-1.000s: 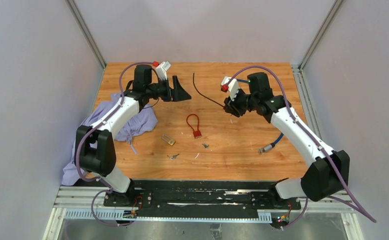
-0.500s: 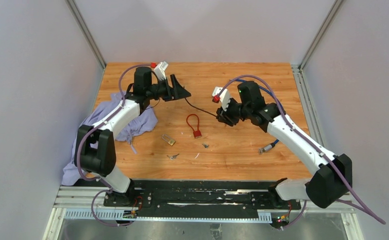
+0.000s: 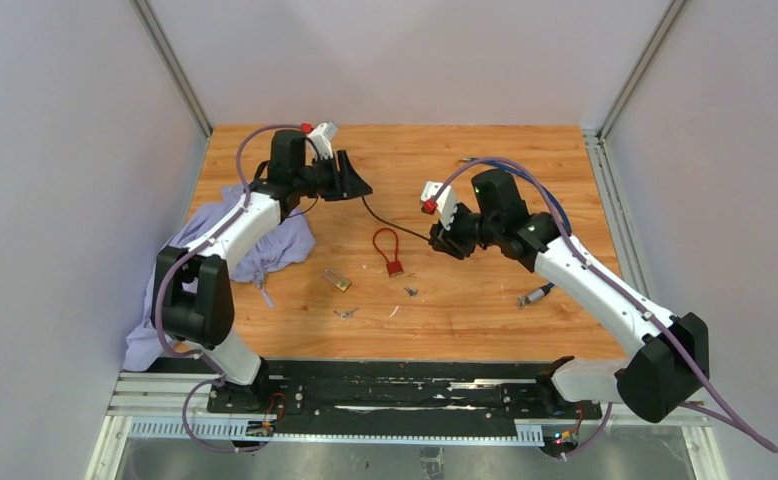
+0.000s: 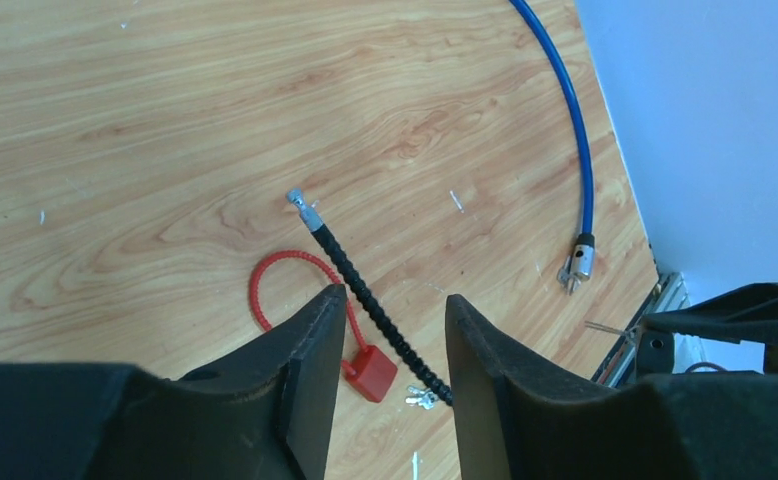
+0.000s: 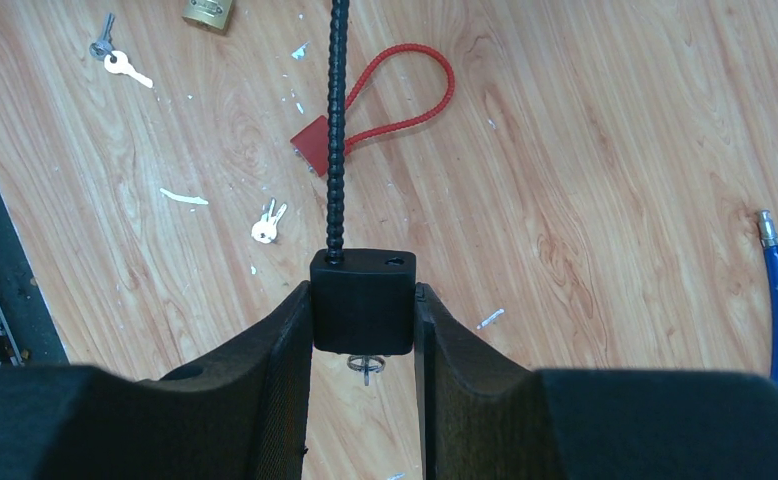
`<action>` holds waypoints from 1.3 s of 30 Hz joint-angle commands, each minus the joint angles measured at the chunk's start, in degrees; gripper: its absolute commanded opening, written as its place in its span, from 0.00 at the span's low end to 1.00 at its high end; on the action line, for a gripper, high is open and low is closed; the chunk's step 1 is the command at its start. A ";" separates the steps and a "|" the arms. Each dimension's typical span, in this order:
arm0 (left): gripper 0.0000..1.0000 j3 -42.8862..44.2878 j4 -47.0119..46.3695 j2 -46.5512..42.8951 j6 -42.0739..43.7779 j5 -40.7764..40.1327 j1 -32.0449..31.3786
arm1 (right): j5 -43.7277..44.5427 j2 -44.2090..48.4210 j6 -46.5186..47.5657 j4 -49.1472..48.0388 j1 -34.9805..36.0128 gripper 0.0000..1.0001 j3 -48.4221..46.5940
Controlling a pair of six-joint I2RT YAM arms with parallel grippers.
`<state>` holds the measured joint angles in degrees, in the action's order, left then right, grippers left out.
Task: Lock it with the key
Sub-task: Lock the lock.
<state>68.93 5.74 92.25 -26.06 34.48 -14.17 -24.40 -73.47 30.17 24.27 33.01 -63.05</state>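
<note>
Two arms meet over the bench (image 3: 415, 145) in the overhead view. My right pincer (image 3: 443, 238) sits right of centre, and a black cable (image 3: 397, 222) runs from it up-left toward my left pincer (image 3: 358, 185). A red cable lock (image 3: 388, 250) and a brass padlock (image 3: 337, 280) lie lower centre.

At the left wrist, the jaws stand apart, clamped on nothing. The cable's metal tip (image 4: 295, 198) shows beyond the gap, above centre.

At the right wrist, that pincer is clenched on the lock body (image 5: 363, 300), bottom centre. The cable leaves a hole in the body's top, with a second hole beside it. A small key ring (image 5: 365, 365) hangs underneath.

My worry is the stiff cable. If I pinch it far from the tip, the end could veer and miss that second hole. A tug could also twist the body in my grip.

I can read no brand or writing anywhere.
</note>
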 commanded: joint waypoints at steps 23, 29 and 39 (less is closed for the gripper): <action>0.01 3.32 7.49 -0.52 19.01 3.34 -7.78 | 1.92 1.14 3.55 -2.87 0.54 0.01 3.19; 0.00 4.64 12.01 -2.18 27.29 6.52 -9.97 | -1.12 4.08 7.23 -5.31 -1.84 0.01 6.52; 0.00 11.51 28.69 -2.31 46.85 6.54 -18.43 | -8.47 8.14 16.09 -8.92 -4.45 0.01 11.81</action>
<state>76.62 24.40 91.22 10.11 39.38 -29.15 -28.14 -67.90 40.71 21.08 29.93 -53.30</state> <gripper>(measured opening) 0.050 0.355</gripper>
